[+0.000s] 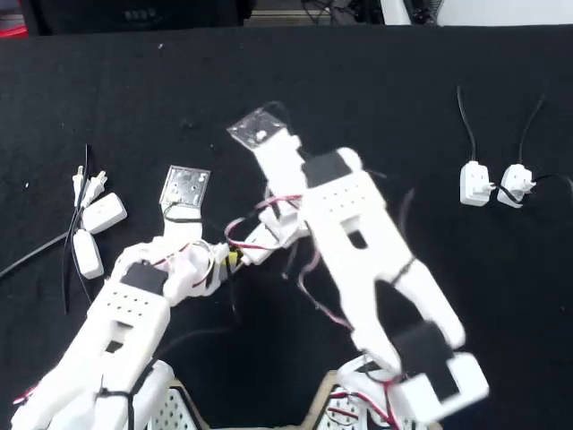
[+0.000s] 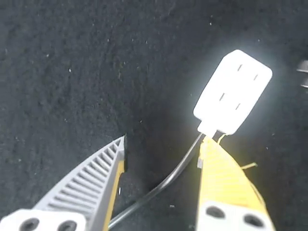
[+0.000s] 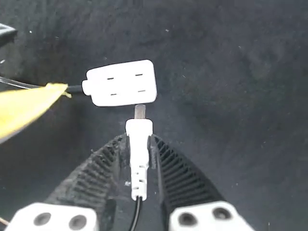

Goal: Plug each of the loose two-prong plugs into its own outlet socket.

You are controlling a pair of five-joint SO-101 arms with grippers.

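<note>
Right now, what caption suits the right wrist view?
Right hand holds white two-prong plug, prongs facing white rectangular outlet socket on black cloth.

High camera looks down over the whole table (image 1: 403, 72); both wrist cameras sit close above one outlet socket (image 2: 233, 91).

Two white arms (image 1: 367, 260), black patches, red and white wires (image 1: 269, 224).
Left hand (image 2: 163, 142): one grey ribbed finger (image 2: 96, 175), one yellow finger (image 2: 221, 178). Right hand (image 3: 138, 139): two black ribbed fingers (image 3: 180, 178) on white screw-holed bases.
</note>
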